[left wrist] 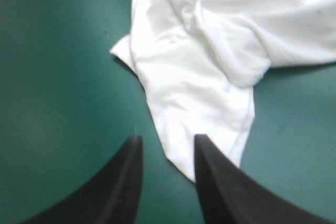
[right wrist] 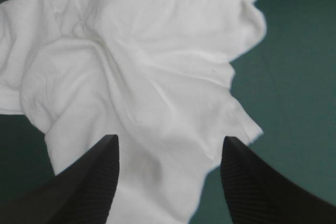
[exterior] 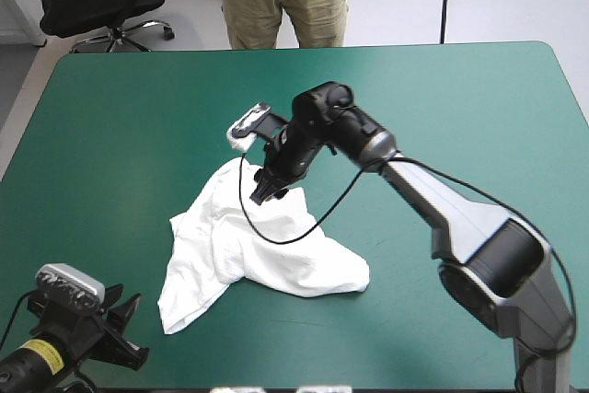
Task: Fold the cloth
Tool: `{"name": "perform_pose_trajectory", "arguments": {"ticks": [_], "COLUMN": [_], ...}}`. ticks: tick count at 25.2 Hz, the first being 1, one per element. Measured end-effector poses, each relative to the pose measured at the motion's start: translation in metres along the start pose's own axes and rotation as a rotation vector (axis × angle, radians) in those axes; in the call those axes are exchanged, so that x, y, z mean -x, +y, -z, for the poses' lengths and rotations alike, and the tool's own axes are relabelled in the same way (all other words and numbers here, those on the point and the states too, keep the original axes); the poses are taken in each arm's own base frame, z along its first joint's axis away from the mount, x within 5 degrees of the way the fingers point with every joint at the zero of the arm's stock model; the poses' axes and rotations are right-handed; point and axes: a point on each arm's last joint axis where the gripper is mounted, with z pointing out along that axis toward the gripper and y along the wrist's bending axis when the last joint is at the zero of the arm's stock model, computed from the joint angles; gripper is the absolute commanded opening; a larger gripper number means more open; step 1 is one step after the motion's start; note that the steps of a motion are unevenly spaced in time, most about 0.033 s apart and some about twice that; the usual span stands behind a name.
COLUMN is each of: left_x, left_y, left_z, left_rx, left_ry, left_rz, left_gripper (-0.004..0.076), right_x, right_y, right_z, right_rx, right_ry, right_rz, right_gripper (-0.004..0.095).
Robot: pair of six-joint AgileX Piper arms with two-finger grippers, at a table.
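The white T-shirt (exterior: 262, 246) lies in a crumpled heap on the teal-green cover, left of the table's middle. My right gripper (exterior: 264, 194) hovers over the heap's far part, open, with wrinkled white cloth (right wrist: 136, 77) below and between its fingers (right wrist: 102, 166). My left gripper (exterior: 127, 327) hovers at the table's near left corner, open with a narrower gap. A tapering corner of the shirt (left wrist: 199, 114) reaches toward that gap (left wrist: 168, 142) and partly behind one finger (left wrist: 210, 171). Neither gripper holds any cloth.
Teal-green cover (exterior: 460, 108) spreads around the shirt on every side, widest to the right and toward the far edge. The table's near edge runs close by the left gripper.
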Motion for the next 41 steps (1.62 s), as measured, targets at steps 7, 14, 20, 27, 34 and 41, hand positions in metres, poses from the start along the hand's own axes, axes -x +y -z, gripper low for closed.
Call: {"name": "perform_pose_trajectory", "arguments": {"ticks": [7,14,20,27,34,41], "left_x": [0.028,0.038,0.032,0.009,0.009,0.009], "left_y": [-0.007,-0.014,-0.016,-0.021,-0.022,-0.022], "left_z": [-0.031,-0.096,-0.122,-0.145,-0.147,-0.147], "left_rx": [-0.081,-0.116,-0.116,-0.131,-0.137,-0.134], "left_ry": [0.428,0.724,0.764,0.837,0.834,0.828], "left_rz": [0.004,-0.012,-0.017,-0.005,0.008,0.005], "left_gripper": [0.0472,0.0472,0.0464,0.0353,-0.0013,-0.0015], "right_x": [-0.059,-0.128,-0.161,-0.194,-0.195,-0.190], "right_y": [-0.015,-0.021,-0.035,-0.038,-0.036,-0.031], "right_z": [0.106,0.174,0.174,0.166,0.165,0.163], "right_rx": [-0.120,-0.349,-0.383,-0.396,-0.374,-0.287], "right_ry": [-0.092,-0.113,-0.069,-0.005,-0.015,-0.055], "right_rz": [-0.098,-0.210,-0.327,-0.410,-0.418,-0.397], "right_gripper": [0.0530,0.0530,0.0525,0.0429,0.0412,0.0413]}}
